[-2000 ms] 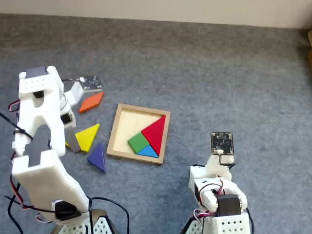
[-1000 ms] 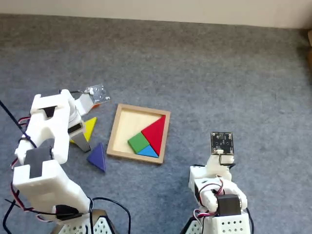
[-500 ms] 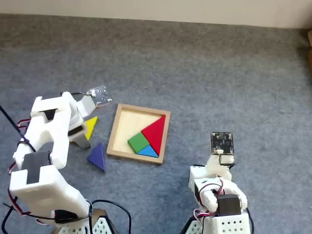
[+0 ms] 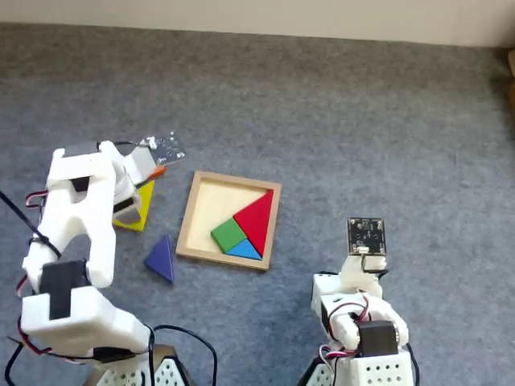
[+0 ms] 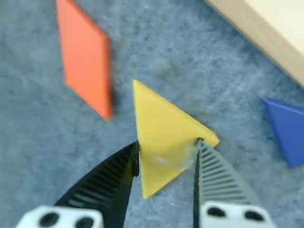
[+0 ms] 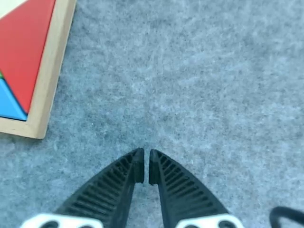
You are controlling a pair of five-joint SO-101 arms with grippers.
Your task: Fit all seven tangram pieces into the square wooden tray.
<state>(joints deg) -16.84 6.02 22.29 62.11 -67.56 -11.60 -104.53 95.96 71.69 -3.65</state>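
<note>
Grey carpet (image 4: 362, 121), pale strip (image 4: 322, 16) at far edge

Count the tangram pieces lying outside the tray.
3: yellow triangle gripped by the left gripper, orange parallelogram beside it, dark blue triangle beside the tray. A seventh piece may be hidden under the left arm.

The counter (image 4: 362, 104) is covered with short grey carpet. The square wooden tray (image 4: 188, 214) lies flat on it, left of the middle. A dark blue triangle (image 4: 161, 259) lies on the carpet near the tray's near-left corner, apart from it. Farther back, an orange parallelogram (image 5: 85, 71) lies flat, close beside a yellow triangle (image 5: 164, 133). Whether the yellow triangle rests on the carpet cannot be told. The left arm's base (image 4: 121, 366) and the right arm's base (image 4: 362, 366) stand at the near edge.
</note>
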